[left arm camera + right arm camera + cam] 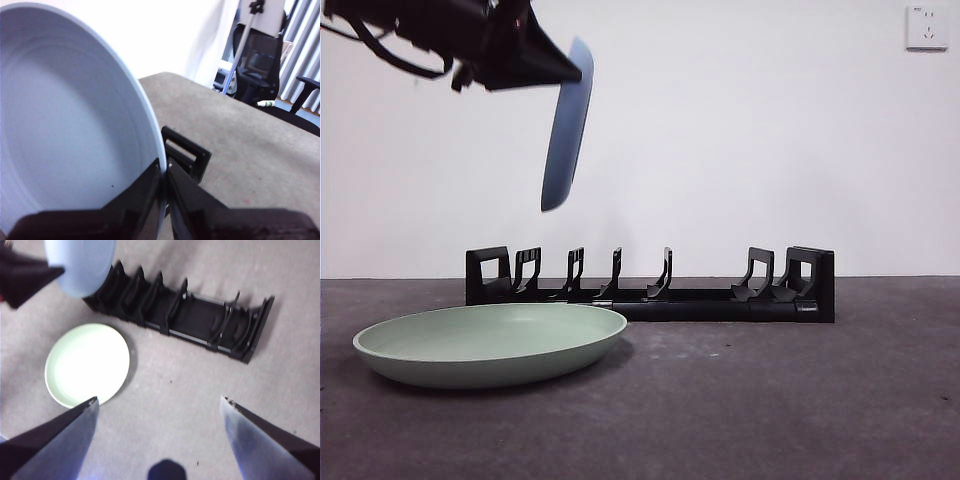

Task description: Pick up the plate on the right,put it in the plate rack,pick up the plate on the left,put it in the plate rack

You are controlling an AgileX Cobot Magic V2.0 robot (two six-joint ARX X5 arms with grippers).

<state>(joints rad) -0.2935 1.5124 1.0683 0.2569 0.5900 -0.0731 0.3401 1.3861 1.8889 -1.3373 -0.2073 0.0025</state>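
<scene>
High at the left of the front view, my left gripper (575, 72) is shut on the rim of a pale blue plate (567, 125), which hangs nearly on edge above the left end of the black plate rack (650, 295). In the left wrist view the jaws (164, 167) pinch the blue plate (65, 125), with a blocky rack end (187, 155) behind it. A light green plate (490, 340) lies flat on the table in front of the rack's left half. My right gripper (159, 400) is open and empty, high above the table, looking down on the green plate (87, 365), the rack (185, 315) and the blue plate (80, 262).
A white wall with a socket (927, 27) stands behind the table. A black office chair (260, 65) sits beyond the table's far edge. Grey table surface (770, 400) stretches to the right of the green plate.
</scene>
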